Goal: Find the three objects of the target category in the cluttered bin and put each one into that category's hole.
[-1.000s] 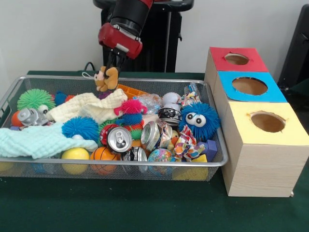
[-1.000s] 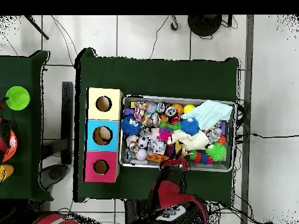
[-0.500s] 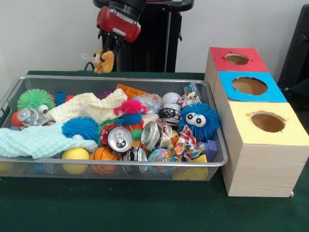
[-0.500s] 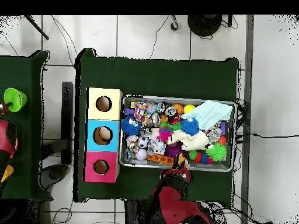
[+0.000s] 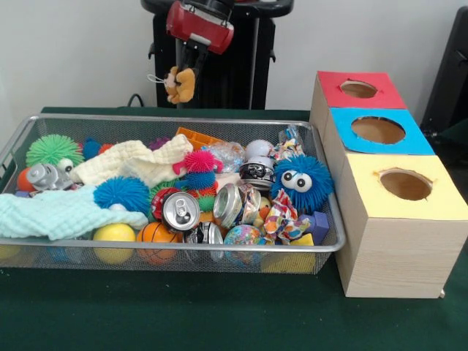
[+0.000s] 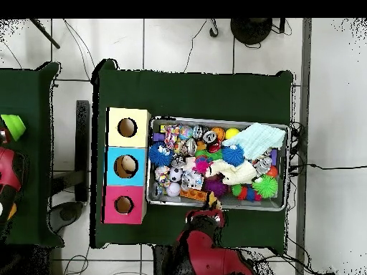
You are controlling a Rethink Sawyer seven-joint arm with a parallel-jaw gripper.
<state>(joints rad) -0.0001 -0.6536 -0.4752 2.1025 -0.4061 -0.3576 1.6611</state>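
My gripper [image 5: 186,67] is shut on a small tan plush toy [image 5: 181,84] and holds it high above the far rim of the wire-mesh bin [image 5: 241,248], left of its middle. The overhead view shows the gripper [image 6: 210,208] at the bin's [image 6: 152,197] robot-side edge. The bin is full of spiky balls, crushed cans, cloths and small balls. The red-topped hole [image 5: 358,88] is the farthest of the wooden box row, to the right of the bin; it also shows in the overhead view [image 6: 124,205].
The blue-topped hole [image 5: 378,129] and the yellow-topped hole [image 5: 406,183] sit in front of the red one. A blue googly-eyed puffball [image 5: 301,181] lies by the bin's right wall. The black pedestal [image 5: 234,62] stands behind the gripper.
The gripper has lifted the plush toy out of the bin and carried it up and to the right in the front view.
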